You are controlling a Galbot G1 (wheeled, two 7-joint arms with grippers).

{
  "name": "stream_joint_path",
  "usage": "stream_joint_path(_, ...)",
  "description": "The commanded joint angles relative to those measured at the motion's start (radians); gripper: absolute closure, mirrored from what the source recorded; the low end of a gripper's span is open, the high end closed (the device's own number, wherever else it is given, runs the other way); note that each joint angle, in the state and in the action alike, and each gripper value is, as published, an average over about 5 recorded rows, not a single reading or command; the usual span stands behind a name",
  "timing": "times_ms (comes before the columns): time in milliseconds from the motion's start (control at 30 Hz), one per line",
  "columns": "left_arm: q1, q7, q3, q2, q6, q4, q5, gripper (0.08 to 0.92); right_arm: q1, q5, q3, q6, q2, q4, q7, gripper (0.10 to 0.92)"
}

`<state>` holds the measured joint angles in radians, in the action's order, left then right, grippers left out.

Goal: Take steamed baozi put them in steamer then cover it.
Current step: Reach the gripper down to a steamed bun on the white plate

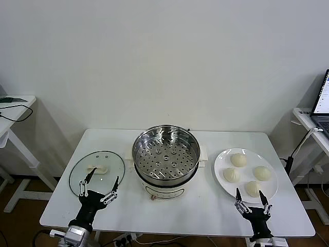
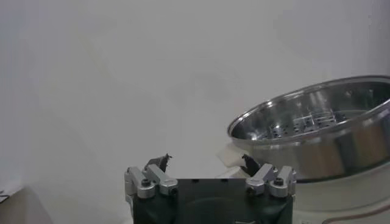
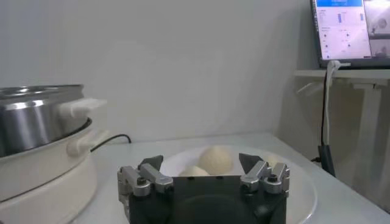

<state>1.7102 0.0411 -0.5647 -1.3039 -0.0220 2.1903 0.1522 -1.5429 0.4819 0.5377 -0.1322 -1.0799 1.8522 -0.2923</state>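
The head camera looks forward and down from above the table's (image 1: 169,211) near edge, far enough back to take in the whole top. The steamer (image 1: 165,154) sits at centre, the cover (image 1: 97,170) at 9 o'clock from it, the plate (image 1: 245,175) at 3 o'clock.

The left wrist camera sits low, just behind the left gripper (image 2: 207,163), facing nearly level across the table. It catches the steamer (image 2: 317,134) close by.

The right wrist camera sits lower still behind the right gripper (image 3: 201,163), looking level over the plate (image 3: 304,189), with the steamer (image 3: 42,146) at its edge.

All three views share the steamer; the head and right wrist views share the plate.
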Motion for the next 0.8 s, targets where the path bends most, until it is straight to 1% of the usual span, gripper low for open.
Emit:
stream_joint_path(33,0.011,-0.001,0.008,-0.003,-0.002,0.018,0.009,0.177,0.176,0.028,0.005,0.083,0.057,-0.05,-0.048,0.203)
stream_joint_path(133,0.012,-0.002,0.014,-0.006,-0.003,0.019,0.014,0.177,0.31,0.078,-0.026,0.119,0.111,-0.124,-0.053,0.203)
stream_joint_path(233,0.01,-0.003,0.017,-0.009,-0.001,0.015,0.017,0.177,0.494,0.131,-0.1,0.135,0.17,-0.255,-0.039,0.203)
stream_joint_path(333,0.004,-0.002,0.017,-0.012,0.002,0.008,0.017,0.177,0.694,0.176,-0.212,0.137,0.22,-0.437,0.006,0.203)
stream_joint_path(433,0.0,0.0,0.02,-0.014,0.006,0.005,0.016,0.177,0.872,0.22,-0.314,0.15,0.255,-0.625,0.101,0.203)
stream_joint_path(500,0.0,0.0,0.024,-0.014,0.007,0.007,0.016,0.177,0.968,0.236,-0.382,0.165,0.277,-0.723,0.204,0.203)
stream_joint_path(633,-0.002,0.001,0.028,-0.014,0.009,0.008,0.015,0.177,1.104,0.216,-0.531,0.201,0.323,-0.86,0.498,0.203)
stream_joint_path(700,-0.003,0.001,0.029,-0.015,0.011,0.007,0.014,0.177,1.173,0.167,-0.604,0.211,0.335,-0.924,0.665,0.203)
stream_joint_path(800,-0.002,0.002,0.031,-0.016,0.012,0.004,0.014,0.177,1.288,0.041,-0.709,0.209,0.347,-1.02,0.943,0.203)
